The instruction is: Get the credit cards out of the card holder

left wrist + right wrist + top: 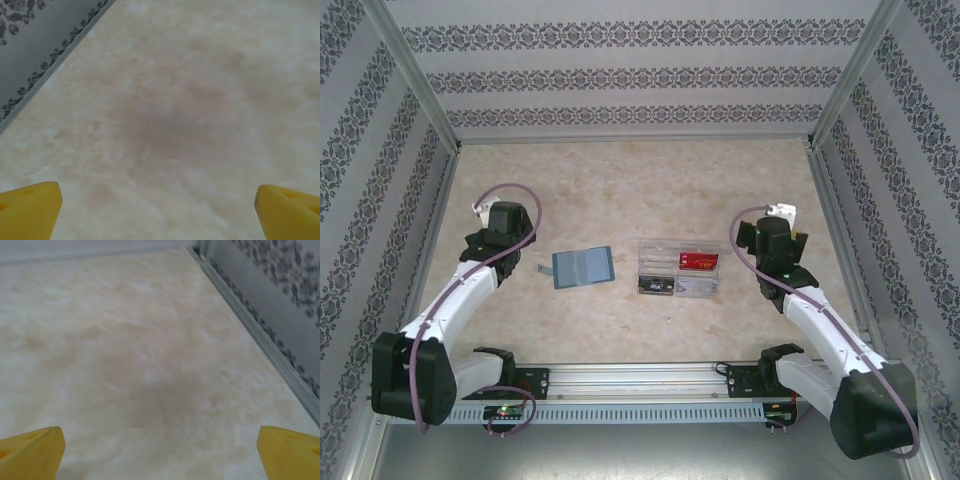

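Left gripper (160,212) fingers wide apart, nothing between them; right gripper (160,452) same. Card holder (582,268) lies flat between both grippers, nearer left fingers, touching neither. Likely light, thin, slippery. Pin one edge, pull credit cards by any exposed edge.

Far half of the desk (640,180) lies bare, wide open for passage. Mid-desk, the teal card holder (582,267) and the clear compartmented box (678,270) sit apart, with a free lane between them. Patterned side walls (390,200) hem both flanks. Bare surface lies ahead of the spread left end effector (159,200) and right end effector (160,450).
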`<move>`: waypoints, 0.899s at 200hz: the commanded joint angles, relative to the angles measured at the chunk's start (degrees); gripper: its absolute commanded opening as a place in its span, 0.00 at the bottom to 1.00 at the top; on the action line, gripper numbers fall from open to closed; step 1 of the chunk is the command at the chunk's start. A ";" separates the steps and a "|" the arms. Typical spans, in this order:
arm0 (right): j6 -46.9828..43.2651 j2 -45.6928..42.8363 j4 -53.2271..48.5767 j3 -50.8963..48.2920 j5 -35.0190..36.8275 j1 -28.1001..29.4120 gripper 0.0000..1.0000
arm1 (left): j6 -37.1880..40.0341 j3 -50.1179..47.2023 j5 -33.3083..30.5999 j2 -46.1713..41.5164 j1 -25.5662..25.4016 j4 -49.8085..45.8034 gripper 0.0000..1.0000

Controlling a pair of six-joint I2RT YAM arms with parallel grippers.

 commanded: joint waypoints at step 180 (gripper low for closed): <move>-9.83 29.17 52.51 -7.28 -22.25 -9.04 0.98 | 20.03 -17.59 26.19 21.80 7.32 64.60 1.00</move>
